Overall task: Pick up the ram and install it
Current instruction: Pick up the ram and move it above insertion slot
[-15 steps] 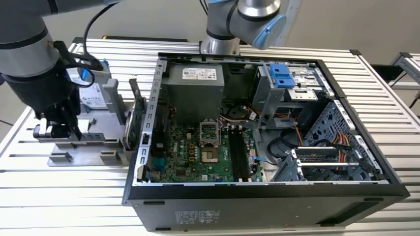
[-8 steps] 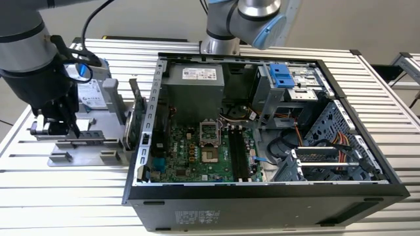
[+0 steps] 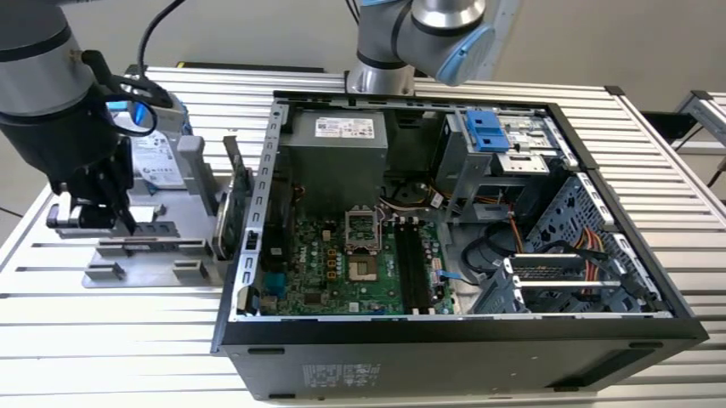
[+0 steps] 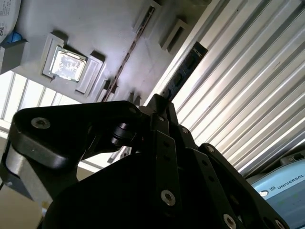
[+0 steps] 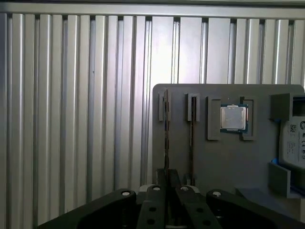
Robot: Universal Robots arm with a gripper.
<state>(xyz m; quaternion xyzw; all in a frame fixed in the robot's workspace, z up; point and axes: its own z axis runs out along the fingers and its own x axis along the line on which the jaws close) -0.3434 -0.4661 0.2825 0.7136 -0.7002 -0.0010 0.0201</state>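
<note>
Pincer (image 3: 114, 217) first: it hangs low over the grey holder plate (image 3: 136, 272) at the exterior view's left, with the arm's dark wrist above it. In both wrist views its fingers (image 5: 156, 191) are drawn almost together. The near end of the ram (image 5: 166, 129) runs in between them. I judge this a closed grip on the stick, though the pads' contact itself is hidden.

The ram (image 4: 183, 71) hangs on edge from the fingers, out of its narrow slot along one border of the holder plate (image 5: 228, 162), next to the ribbed metal table (image 3: 114, 357). It looks raised, not seated there. So the step in hand is the pick-up, with the stick already lifted out, and installing has not begun.

Freeing the stick called for a pull in line with its slot. The board is thin and would have bound or flexed if tilted.

Just beside it in the first wrist view a second thin stick (image 5: 192, 126) sits in its own slot. Past that lies a square processor chip (image 5: 233, 118) in a pocket, then the silver hard drive (image 5: 293, 143) at the plate's far side.

Farther off, filling the centre and right of the exterior view, the open computer case (image 3: 454, 327) lies on the table. The dark memory slots (image 3: 414, 263) on its green motherboard (image 3: 340, 263) are well apart from the pincer.
</note>
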